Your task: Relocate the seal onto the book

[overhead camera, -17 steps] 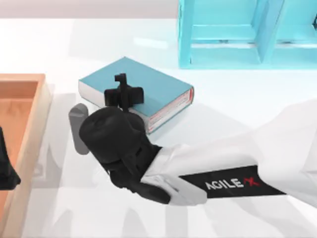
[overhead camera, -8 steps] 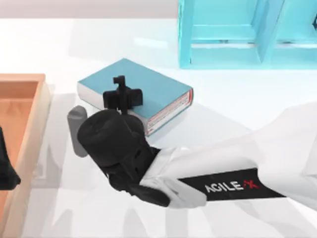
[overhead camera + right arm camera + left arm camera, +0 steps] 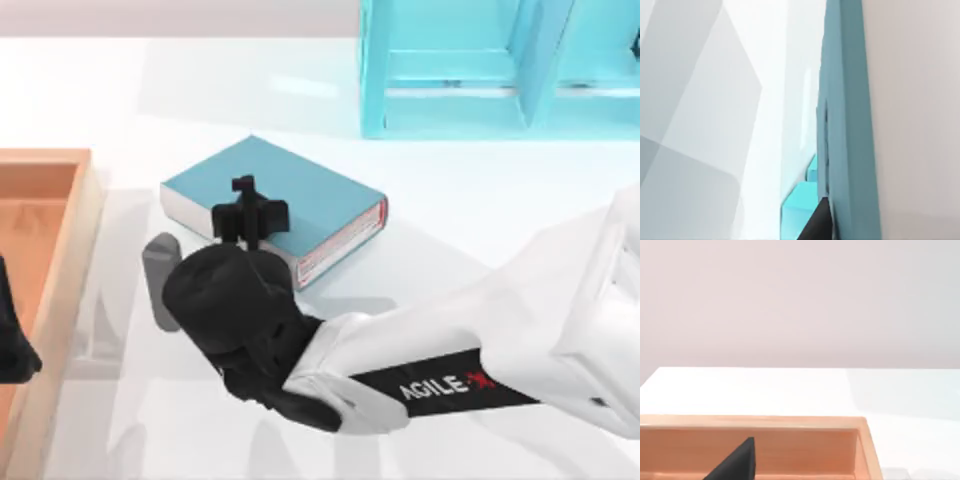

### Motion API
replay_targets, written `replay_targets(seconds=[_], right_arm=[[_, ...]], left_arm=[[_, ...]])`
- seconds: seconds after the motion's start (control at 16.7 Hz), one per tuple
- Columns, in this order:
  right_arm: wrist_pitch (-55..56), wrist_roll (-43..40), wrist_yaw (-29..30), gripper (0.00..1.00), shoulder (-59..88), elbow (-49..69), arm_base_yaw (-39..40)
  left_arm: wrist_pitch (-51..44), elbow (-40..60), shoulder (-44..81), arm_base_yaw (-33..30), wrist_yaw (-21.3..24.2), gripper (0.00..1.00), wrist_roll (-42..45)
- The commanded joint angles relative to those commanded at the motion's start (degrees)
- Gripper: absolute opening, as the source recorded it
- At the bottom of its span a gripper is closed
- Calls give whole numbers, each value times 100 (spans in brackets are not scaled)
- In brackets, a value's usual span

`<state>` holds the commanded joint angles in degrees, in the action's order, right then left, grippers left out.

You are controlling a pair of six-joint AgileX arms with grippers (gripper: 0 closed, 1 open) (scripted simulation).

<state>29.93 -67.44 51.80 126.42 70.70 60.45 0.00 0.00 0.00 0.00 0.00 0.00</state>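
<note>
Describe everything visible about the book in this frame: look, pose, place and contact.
The book is a thick hardcover with a plain teal cover, white page edges and red marking along the edge nearest the top view's right. It is held closed above the white table, turned diagonally, in front of the light-blue shelf unit and right of the wooden tray. The right gripper holds its near-left part from above.

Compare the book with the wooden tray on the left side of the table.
The book is teal with white page edges; the wooden tray is orange-brown. The book is a closed solid block held askew to the table edges; the tray is an open box lying square. The right end effector holds the book; the left end effector sits over the tray. Only the tray rests on the white table.
</note>
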Motion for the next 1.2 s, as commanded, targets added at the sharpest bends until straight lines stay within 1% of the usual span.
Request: replay_targets(seconds=[0.3, 1.08, 1.14, 1.2], right_arm=[[107, 7, -3, 0, 71, -29, -3], [107, 7, -3, 98, 71, -29, -3], [107, 7, -3, 100, 71, -29, -3], [107, 7, -3, 100, 71, -29, -3]], left_arm=[[0, 0, 0, 0, 0, 100, 0], [0, 0, 0, 0, 0, 100, 0], [0, 0, 0, 0, 0, 100, 0], [0, 0, 0, 0, 0, 100, 0]])
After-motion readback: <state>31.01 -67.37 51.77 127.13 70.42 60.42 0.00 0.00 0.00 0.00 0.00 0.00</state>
